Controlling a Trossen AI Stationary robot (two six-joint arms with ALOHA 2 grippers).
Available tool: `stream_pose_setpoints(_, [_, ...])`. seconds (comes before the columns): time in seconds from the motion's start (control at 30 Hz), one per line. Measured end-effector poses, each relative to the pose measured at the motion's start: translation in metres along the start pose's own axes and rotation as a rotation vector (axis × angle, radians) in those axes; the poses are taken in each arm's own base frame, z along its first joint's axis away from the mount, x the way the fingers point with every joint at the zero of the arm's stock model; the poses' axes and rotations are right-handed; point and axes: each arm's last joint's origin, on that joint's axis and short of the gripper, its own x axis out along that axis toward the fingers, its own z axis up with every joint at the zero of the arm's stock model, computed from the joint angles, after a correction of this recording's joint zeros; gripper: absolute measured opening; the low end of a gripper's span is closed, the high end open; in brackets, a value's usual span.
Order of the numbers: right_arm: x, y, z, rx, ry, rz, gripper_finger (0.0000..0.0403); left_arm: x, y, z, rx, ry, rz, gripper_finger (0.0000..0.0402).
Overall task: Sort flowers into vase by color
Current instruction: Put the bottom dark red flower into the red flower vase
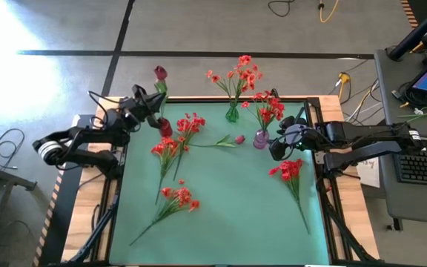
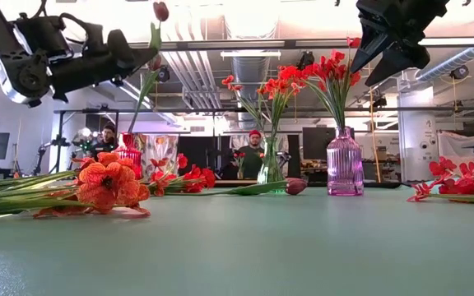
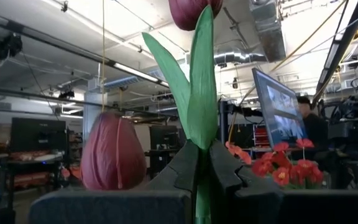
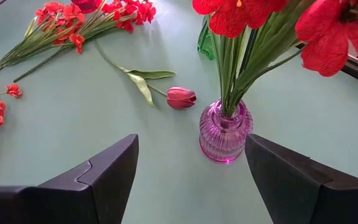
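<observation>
My left gripper (image 1: 153,105) is shut on a dark magenta tulip (image 1: 160,72), which stands upright over the dark red vase (image 1: 166,127) at the mat's far left. A second magenta bud (image 3: 112,152) shows close beside the fingers. My right gripper (image 1: 279,142) hangs open just above and near the purple vase (image 4: 224,130), which holds bright red flowers (image 1: 267,107). The green vase (image 1: 232,113) holds orange-red sprays. Another tulip (image 1: 230,140) lies flat on the mat. Orange-red bunches (image 1: 173,144) and a red cluster (image 1: 289,170) also lie flat. My left gripper pinches the tulip's stalk and leaf bases (image 3: 201,163) between its two fingers, well below the bud (image 2: 161,11). The fingers come about level from the table's left, lying across the stalk. The tulip stands nearly upright, its stalk running down toward the red vase (image 2: 130,152); whether its end is inside cannot be told.
The green mat (image 1: 228,222) has open room in its near middle. A further orange-red bunch (image 1: 176,198) lies at near left. People show in the room behind the table (image 2: 256,152). A desk with keyboard (image 1: 425,167) stands to the right.
</observation>
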Motion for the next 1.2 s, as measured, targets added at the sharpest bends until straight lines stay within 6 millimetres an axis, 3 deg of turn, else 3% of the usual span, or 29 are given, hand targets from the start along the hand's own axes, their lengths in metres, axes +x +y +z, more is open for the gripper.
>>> stream_pose_setpoints(0.5, [0.0, 0.0, 0.0, -0.006, 0.0, 0.0, 0.0286, 0.0, 0.0, -0.001, -0.102, 0.006, 0.001, 0.0003])
stream_pose_setpoints(1.2, [0.0, 0.0, 0.0, -0.008, 0.001, 0.001, 0.0303, -0.015, -0.005, 0.003, -0.07, 0.0, 0.002, 0.0108])
